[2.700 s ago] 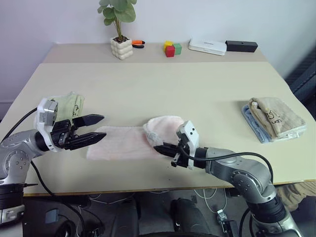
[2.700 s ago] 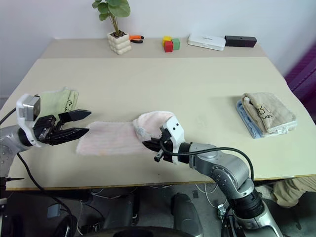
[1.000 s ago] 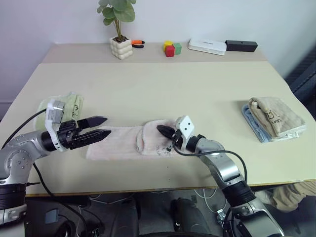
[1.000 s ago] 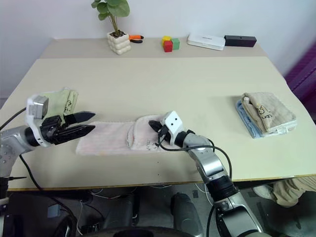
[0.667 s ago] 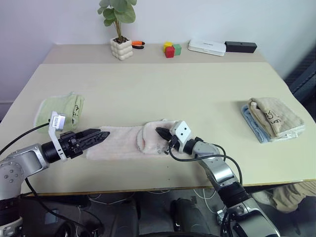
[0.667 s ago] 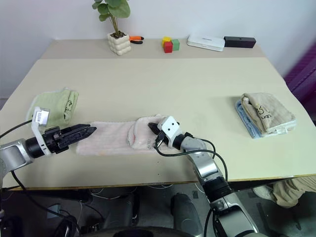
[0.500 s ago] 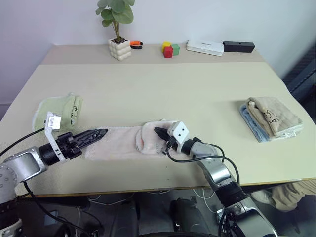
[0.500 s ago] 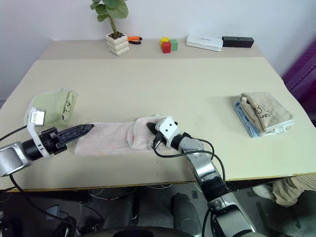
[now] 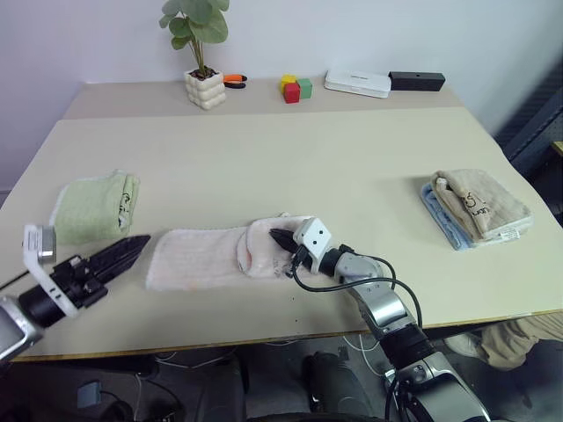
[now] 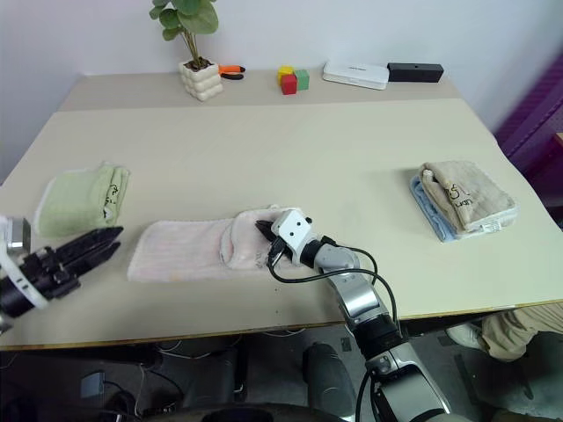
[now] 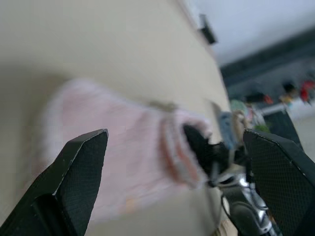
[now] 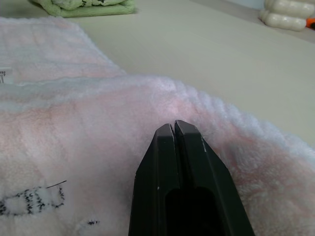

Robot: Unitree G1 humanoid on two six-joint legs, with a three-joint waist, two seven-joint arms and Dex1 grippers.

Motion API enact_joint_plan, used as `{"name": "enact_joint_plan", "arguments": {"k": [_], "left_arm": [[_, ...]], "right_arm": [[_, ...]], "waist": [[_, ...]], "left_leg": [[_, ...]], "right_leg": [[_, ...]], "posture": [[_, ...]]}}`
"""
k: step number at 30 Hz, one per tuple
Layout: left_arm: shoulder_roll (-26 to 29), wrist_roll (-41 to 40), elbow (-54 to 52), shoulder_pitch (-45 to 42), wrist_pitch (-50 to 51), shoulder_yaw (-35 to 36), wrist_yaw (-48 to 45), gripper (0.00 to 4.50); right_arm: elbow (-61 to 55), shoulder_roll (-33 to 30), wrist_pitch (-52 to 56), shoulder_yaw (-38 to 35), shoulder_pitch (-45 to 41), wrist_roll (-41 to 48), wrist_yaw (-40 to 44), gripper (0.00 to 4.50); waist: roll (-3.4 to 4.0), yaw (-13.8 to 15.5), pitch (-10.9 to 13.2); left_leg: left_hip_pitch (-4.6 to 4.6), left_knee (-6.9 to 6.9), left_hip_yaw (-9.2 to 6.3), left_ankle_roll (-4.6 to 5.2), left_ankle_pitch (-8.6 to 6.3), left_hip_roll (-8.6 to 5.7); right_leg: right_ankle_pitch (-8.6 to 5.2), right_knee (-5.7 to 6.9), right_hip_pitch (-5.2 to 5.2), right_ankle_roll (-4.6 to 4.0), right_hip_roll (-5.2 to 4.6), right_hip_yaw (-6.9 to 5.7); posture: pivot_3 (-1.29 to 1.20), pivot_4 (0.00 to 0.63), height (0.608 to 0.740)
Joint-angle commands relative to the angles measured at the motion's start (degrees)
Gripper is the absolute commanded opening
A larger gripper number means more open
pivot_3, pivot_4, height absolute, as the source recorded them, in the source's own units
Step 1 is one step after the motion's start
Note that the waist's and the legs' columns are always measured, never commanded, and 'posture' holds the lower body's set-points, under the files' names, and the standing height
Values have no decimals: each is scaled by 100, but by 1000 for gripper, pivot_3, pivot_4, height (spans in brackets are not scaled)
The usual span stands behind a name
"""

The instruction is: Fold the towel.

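Under the shut right tool [image 9: 280, 237] lies the towel's [image 9: 198, 258] folded-over end.

my arms look silver-grey with black cables; white camera blocks at the wrists, black textured fingers [image 11: 81, 182], i think.

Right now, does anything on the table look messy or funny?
Yes. The pale pink fluffy towel lies only partly folded: its right end is flopped over in a lumpy hump, not flat. The right gripper, fingers shut, rests on that hump.
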Motion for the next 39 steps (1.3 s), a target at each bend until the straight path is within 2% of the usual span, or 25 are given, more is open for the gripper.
{"name": "enact_joint_plan", "arguments": {"k": [1, 6, 10, 18, 27, 33, 35, 36, 39], "left_arm": [[-469, -889, -326, 610, -379, -5, 301, 4500], [-875, -943, -634, 1094, -694, -73, 475, 4500], [-1152, -943, -871, 1214, -793, -408, 625, 4500], [-1528, -943, -1140, 1115, -1175, -906, 1146, 4500], [-1737, -943, -1060, 888, -1648, -1124, 1831, 4500], [-2026, -943, -1005, 649, -1898, -1214, 1963, 4500], [-2075, -943, -997, 581, -1945, -1277, 2008, 3962], [-2210, -943, -985, 506, -1936, -1272, 1956, 3687], [-2240, -943, -978, 435, -1934, -1278, 1983, 2273]], "right_arm": [[9, 31, 45, 47, 23, 7, 68, 19], [-3, 44, 49, 58, 35, -15, 92, 19], [1, 49, 33, 66, 21, -48, 94, 19], [-10, 48, 48, 46, 13, -68, 66, 19], [-47, 9, 66, -2, 39, -86, 50, 19], [-121, -24, 168, -52, 77, -48, 49, 19], [-187, -30, 235, -70, 92, 7, 105, 0], [-272, -65, 293, -97, 78, 81, 199, 254], [-540, -211, 391, -218, -3, 130, 270, 1270]], "waist": [[-8, 2, -5], [-21, 17, -13], [-17, 3, -13], [-24, -2, -16], [-22, 0, -16], [-21, 7, -18], [-19, 8, -17], [-19, 8, -17], [-18, 10, -16]], "left_leg": [[1, -4, -1, -1, 0, 2], [18, -9, -11, -12, 0, 6], [20, -20, -15, -28, -9, 2], [19, -19, -1, -26, -8, -9], [20, -18, -3, -24, -7, -11], [21, -18, -4, -23, -6, -14], [21, -17, -6, -23, -6, -14], [21, -17, -5, -23, -6, -14], [15, -21, -3, -22, -6, -18]], "right_leg": [[0, -2, 0, -1, -4, 1], [-11, -9, -9, -25, -27, -4], [-16, -20, -10, -33, -50, -4], [-16, -32, 2, -33, -67, 0], [-16, -36, -2, -34, -66, -1], [-15, -47, 4, -34, -66, -3], [-14, -51, 7, -36, -66, -6], [-14, -53, 8, -36, -66, -5], [-12, -72, 12, -38, -67, -6]], "posture": [[0, 150, 740], [0, 150, 740], [0, 150, 740], [0, 150, 740], [0, 150, 740], [0, 150, 740], [0, 150, 740], [0, 150, 740], [0, 150, 740]]}}
